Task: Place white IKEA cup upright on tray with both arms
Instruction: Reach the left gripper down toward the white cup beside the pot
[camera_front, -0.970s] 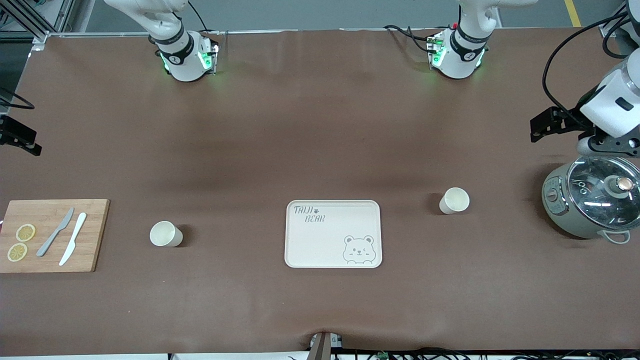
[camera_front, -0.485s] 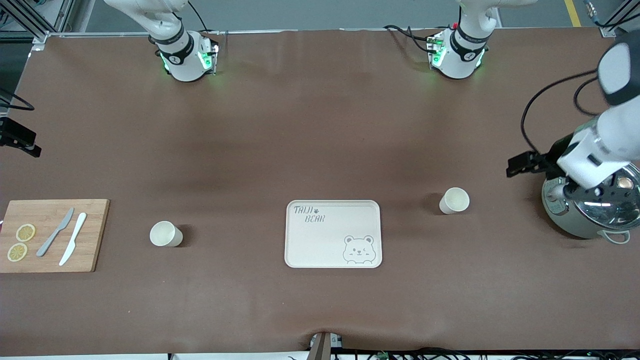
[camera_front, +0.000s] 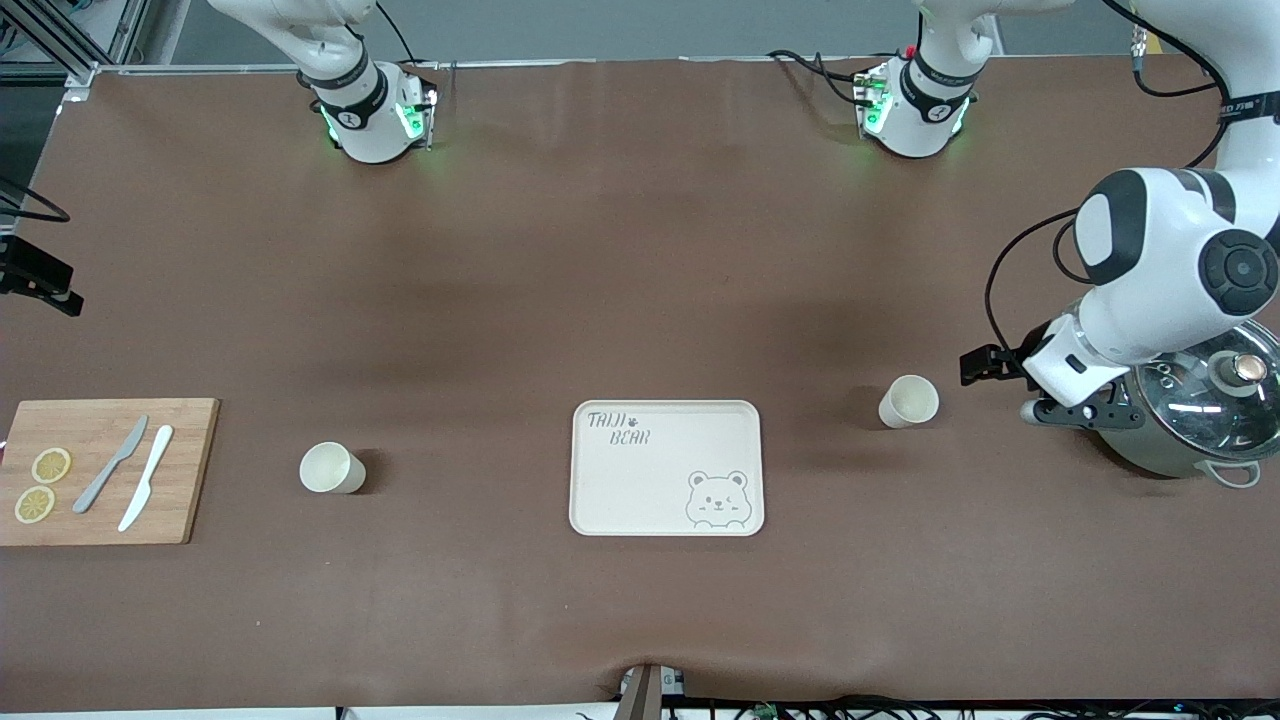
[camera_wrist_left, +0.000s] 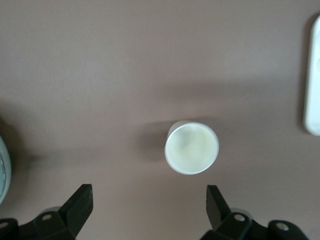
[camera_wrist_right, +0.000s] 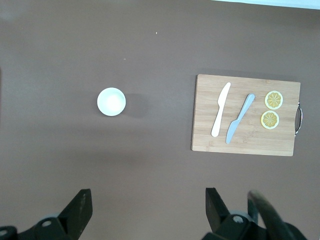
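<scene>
Left hand (camera_wrist_left: 147, 207), open and empty, has swung nearer one of two cups (camera_front: 909, 401).

Two white cups, one cream tray, all apart.
Tray (camera_front: 667, 467) sits lower centre, bear drawing showing; one upright cup (camera_front: 909, 401) mid-right, another cup (camera_front: 331, 468) mid-left, both off the tray.

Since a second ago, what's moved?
Only the left arm: its open left gripper swung from above the grey lidded cooker toward the white cup at that end, now still well above the table, holding nothing. Both cups, the cream bear-print tray and the wooden cutting board stayed put. The right gripper waits open.
</scene>
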